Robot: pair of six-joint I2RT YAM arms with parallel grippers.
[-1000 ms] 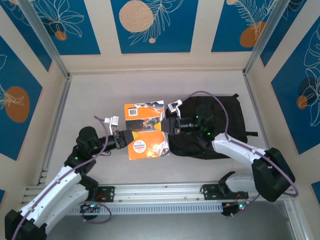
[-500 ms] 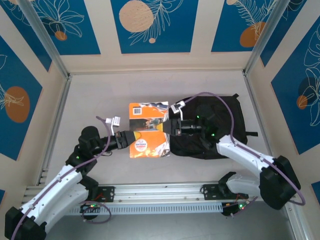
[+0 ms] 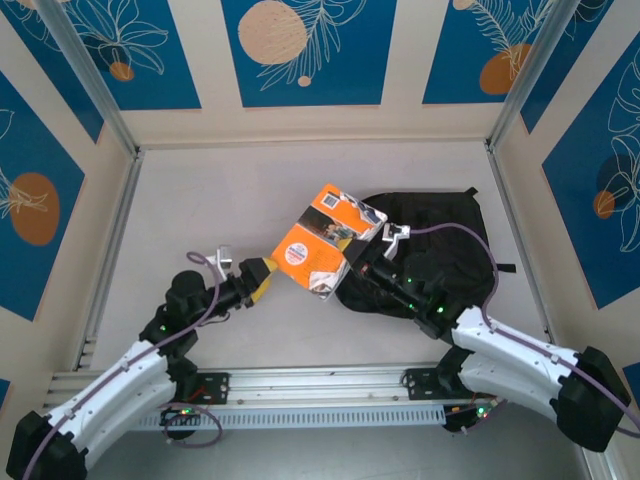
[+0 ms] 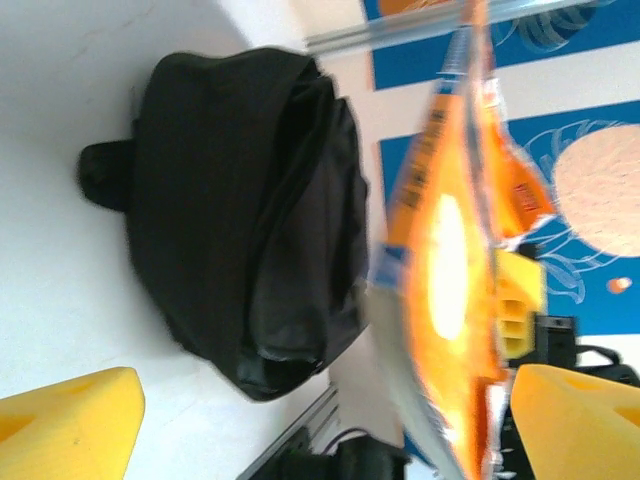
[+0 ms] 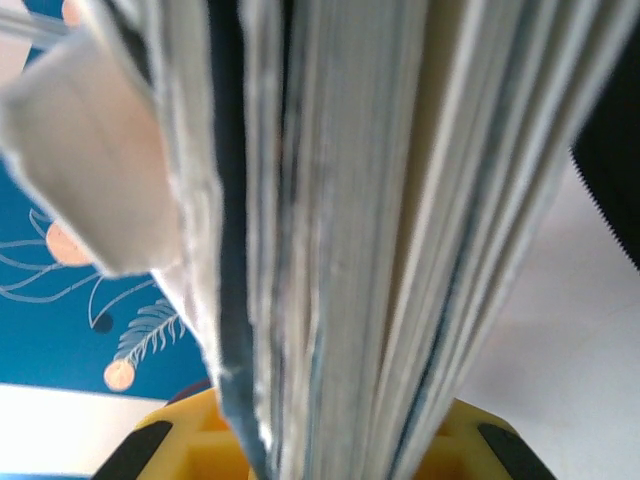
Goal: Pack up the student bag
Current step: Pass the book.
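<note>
An orange-covered book (image 3: 322, 240) hangs tilted above the table, next to the left edge of the student bag (image 3: 440, 245), a black soft backpack lying flat at the centre right. My right gripper (image 3: 354, 268) is shut on the book's lower right edge. In the right wrist view the page edges (image 5: 350, 220) sit clamped between the yellow fingers (image 5: 180, 445). My left gripper (image 3: 257, 279) stands open just left of the book, apart from it. The left wrist view has its yellow fingers (image 4: 65, 420) wide apart, the blurred book (image 4: 450, 270) ahead and the bag (image 4: 240, 210) beyond.
A metal rail (image 3: 320, 385) runs along the near edge by the arm bases. Walls with blue patterned panels (image 3: 305, 50) and slanted metal posts (image 3: 95, 90) enclose the white table (image 3: 200, 200). Bare table lies to the left and behind the book.
The left gripper has opened and let go of the book, staying about where it was. The right gripper closed on the book and lifted it, tilting it towards the bag.
</note>
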